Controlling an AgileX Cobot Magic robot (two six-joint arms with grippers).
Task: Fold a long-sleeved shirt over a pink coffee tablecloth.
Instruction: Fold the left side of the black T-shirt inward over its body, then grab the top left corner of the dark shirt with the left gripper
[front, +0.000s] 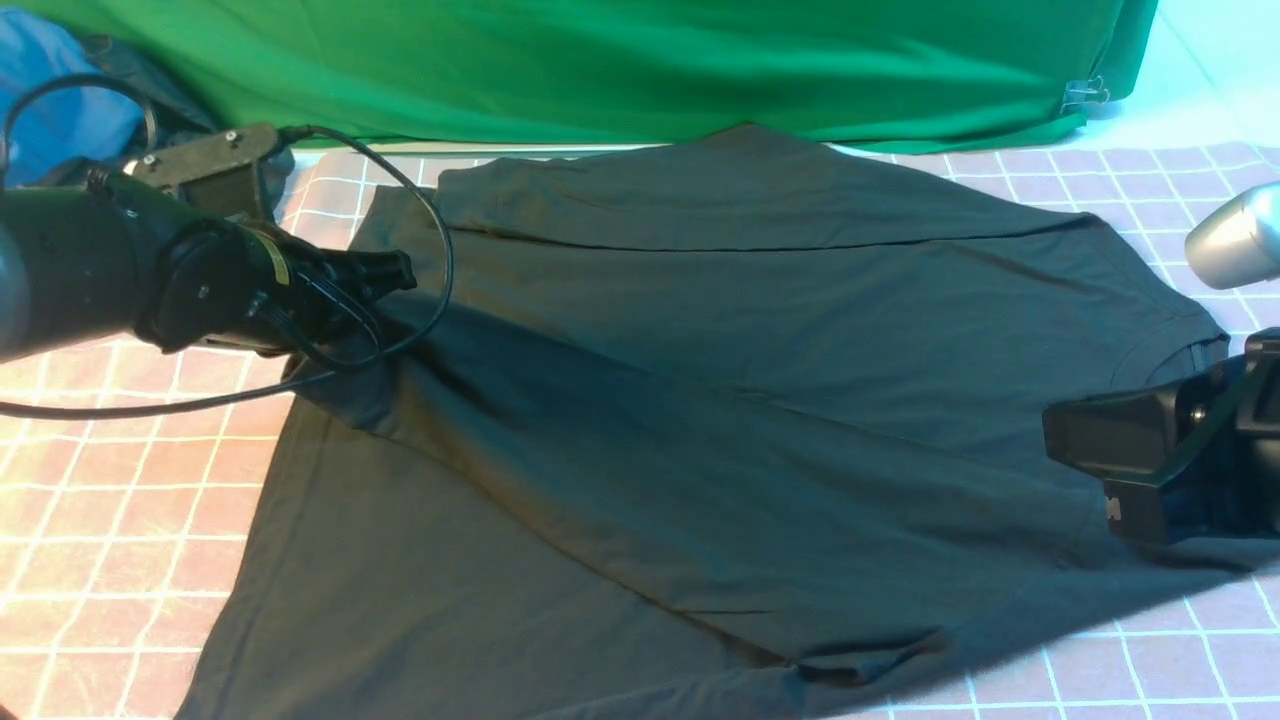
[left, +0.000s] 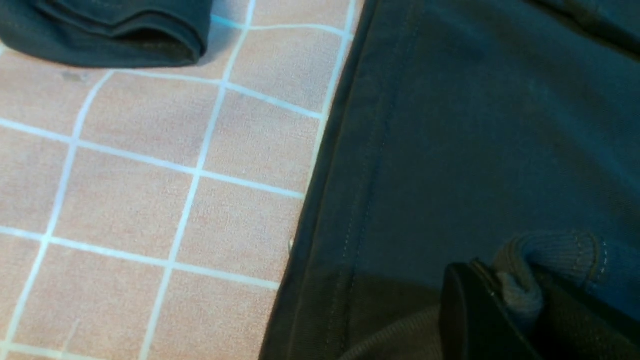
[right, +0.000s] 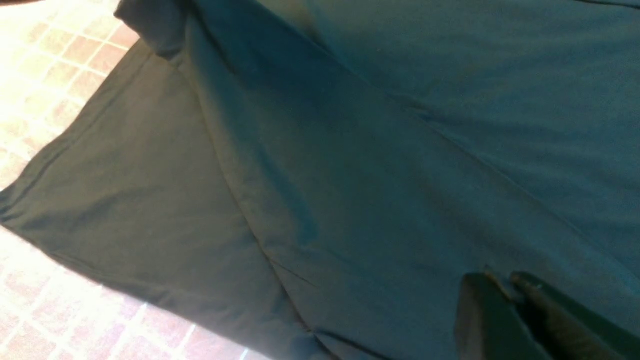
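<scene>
The long-sleeved shirt (front: 750, 380) lies spread, black, across the pink coffee tablecloth (front: 110, 520), with its neck (front: 1185, 345) toward the right and no print showing. One sleeve runs slantwise over the body. My left gripper (front: 395, 275) is at the shirt's left edge, shut on that sleeve's ribbed cuff (left: 550, 250), which bulges out between the jaws of the left gripper (left: 505, 280). My right gripper (front: 1055, 430) hovers at the shirt's right side below the neck. In the right wrist view the right gripper (right: 502, 280) has its tips together over smooth fabric (right: 350, 150), with nothing seen between them.
A plain green cloth (front: 600, 60) hangs along the back, with a clip (front: 1085, 95) at its right end. Blue cloth bunched with a dark garment (front: 60, 100) sits far left. My left arm's cable (front: 440, 250) loops over the shirt. A silver cylinder (front: 1235, 240) pokes in at right.
</scene>
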